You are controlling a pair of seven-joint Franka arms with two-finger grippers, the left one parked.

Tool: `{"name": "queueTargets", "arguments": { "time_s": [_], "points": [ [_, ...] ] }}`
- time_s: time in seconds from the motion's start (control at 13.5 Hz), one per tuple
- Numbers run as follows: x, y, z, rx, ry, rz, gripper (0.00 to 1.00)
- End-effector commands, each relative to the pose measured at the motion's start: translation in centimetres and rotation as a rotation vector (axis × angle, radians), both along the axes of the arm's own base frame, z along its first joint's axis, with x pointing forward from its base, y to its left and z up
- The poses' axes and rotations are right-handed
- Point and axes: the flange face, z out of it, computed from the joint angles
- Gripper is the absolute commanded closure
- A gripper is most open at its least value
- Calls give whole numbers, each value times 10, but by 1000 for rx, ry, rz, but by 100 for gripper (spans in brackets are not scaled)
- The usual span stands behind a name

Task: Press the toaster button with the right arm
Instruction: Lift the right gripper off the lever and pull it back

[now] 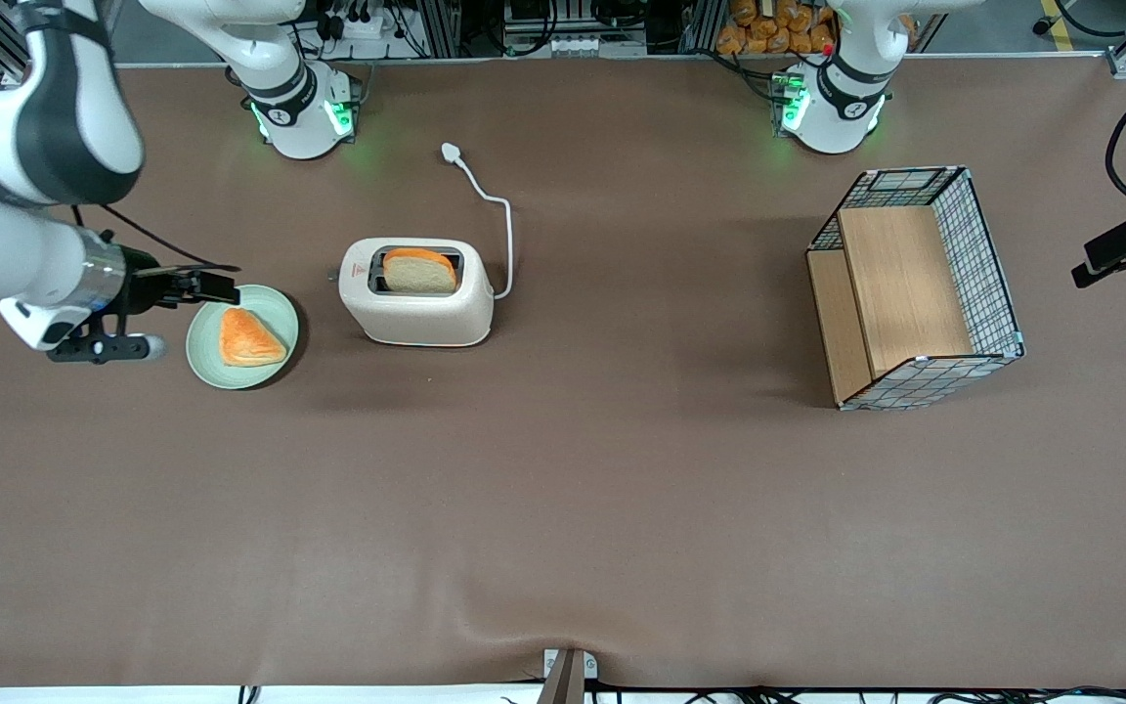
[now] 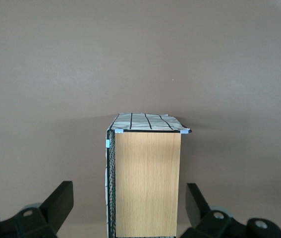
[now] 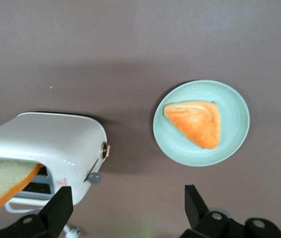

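The cream-white toaster (image 1: 416,311) stands mid-table with a slice of bread (image 1: 419,272) up in one slot. In the right wrist view the toaster (image 3: 51,141) shows its narrow end face, where the pale grey toaster button (image 3: 94,178) sticks out on its lever. My right arm (image 1: 25,264) reaches in level from the working arm's end of the table. Its gripper (image 1: 219,284) hovers over the rim of the green plate (image 1: 275,305), a plate's width short of the toaster. The gripper (image 3: 128,210) is open, its fingers wide apart with nothing between them, and the button sits just inside one finger (image 3: 61,204).
The green plate (image 3: 234,116) carries an orange triangular pastry (image 3: 197,123). The toaster's white cord (image 1: 499,210) trails away from the front camera. A wire basket with a wooden shelf (image 1: 915,288) stands toward the parked arm's end, also seen as the wooden shelf (image 2: 147,178).
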Motion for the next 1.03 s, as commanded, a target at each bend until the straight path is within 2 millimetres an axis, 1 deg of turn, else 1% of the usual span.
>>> {"name": "queueTargets", "arguments": {
  "time_s": [0.0, 0.15, 0.3, 0.44, 0.52, 0.66, 0.74, 0.96],
  "points": [
    [-13, 3, 3, -64, -58, 48, 0],
    [-7, -2, 6, -98, -104, 90, 0],
    [-2, -14, 8, -100, -142, 129, 0],
    [3, -27, 19, -100, -170, 117, 0],
    [7, -38, 30, -103, -189, 96, 0],
    [12, -48, 62, -109, -238, 61, 0],
    [13, -57, 77, -108, -250, 40, 0],
    [9, -69, 118, -101, -224, 1, 0]
  ]
}}
